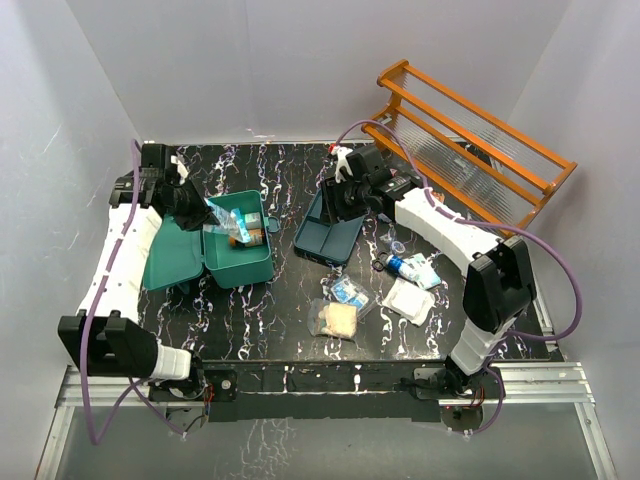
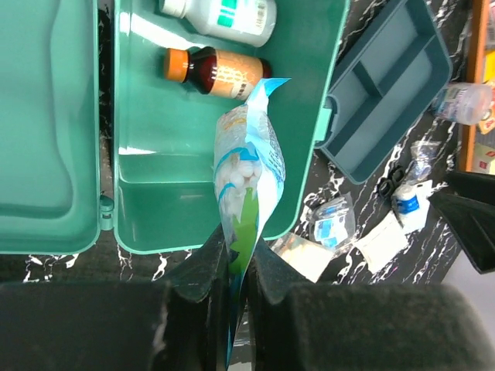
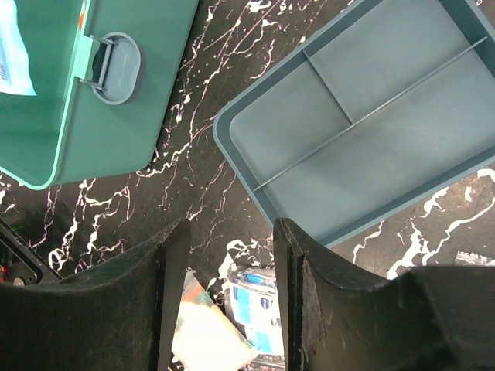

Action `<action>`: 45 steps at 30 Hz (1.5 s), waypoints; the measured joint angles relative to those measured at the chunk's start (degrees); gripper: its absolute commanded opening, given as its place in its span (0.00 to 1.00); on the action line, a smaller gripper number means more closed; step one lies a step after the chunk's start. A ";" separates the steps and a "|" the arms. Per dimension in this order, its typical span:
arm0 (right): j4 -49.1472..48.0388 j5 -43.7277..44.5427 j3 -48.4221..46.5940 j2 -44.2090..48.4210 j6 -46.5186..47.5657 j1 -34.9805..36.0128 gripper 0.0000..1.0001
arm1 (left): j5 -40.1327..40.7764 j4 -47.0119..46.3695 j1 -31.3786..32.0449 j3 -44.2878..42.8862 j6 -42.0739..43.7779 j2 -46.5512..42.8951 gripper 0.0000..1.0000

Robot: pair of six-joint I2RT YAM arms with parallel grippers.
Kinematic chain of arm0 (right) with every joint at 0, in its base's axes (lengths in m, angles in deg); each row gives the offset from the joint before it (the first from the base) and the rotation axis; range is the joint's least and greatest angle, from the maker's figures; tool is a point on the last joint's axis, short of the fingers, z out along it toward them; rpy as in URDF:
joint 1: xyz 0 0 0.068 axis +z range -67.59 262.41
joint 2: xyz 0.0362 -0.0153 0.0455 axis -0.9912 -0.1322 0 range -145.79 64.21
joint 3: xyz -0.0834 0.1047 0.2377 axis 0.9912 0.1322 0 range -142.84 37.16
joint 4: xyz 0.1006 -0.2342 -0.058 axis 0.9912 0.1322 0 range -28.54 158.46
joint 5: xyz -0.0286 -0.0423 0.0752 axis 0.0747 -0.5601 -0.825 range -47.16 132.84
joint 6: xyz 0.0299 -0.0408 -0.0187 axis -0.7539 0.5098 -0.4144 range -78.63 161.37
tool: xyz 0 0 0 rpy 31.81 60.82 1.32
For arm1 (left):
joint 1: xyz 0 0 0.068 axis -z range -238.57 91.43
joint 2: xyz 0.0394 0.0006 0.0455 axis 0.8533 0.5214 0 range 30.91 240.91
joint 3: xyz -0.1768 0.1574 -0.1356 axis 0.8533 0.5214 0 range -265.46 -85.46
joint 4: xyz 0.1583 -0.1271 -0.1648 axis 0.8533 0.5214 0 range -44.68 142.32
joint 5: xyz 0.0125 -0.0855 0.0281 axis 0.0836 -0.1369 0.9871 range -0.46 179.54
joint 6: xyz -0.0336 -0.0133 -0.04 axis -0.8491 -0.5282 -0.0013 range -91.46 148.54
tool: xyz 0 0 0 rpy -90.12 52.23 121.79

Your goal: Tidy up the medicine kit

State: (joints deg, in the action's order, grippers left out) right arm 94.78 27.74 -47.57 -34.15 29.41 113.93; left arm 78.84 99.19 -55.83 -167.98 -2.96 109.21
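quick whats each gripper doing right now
Left gripper: shut on the clear plastic bag of white cotton balls.
Right gripper: open, holding nothing.

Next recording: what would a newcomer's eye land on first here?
The open teal medicine kit at left-centre, with the left gripper pinching a bag of cotton balls above it. To its right, the right gripper hovers open near the dark divided tray, loose packets scattered nearer the arms.

Bright, even light; glare streaks inside the medicine kit [image 2: 182, 139].
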 measured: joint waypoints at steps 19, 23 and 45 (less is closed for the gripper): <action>-1.38 -2.95 -0.26 -1.49 -0.39 0.00 0.45 | -9.49 -2.25 1.60 7.08 2.10 10.58 0.16; -1.99 -3.32 -0.24 -1.49 -0.42 0.00 0.45 | -9.18 -2.43 2.40 7.32 1.99 12.79 0.26; -2.43 -4.74 -0.24 -1.49 -1.79 0.00 0.45 | 11.85 9.35 2.75 -1.62 -0.13 14.21 0.53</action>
State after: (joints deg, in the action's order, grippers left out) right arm 92.35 23.00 -47.81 -35.64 27.62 113.93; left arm 90.68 108.55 -53.08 -169.60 -3.10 123.42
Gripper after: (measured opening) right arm 0.454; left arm 0.546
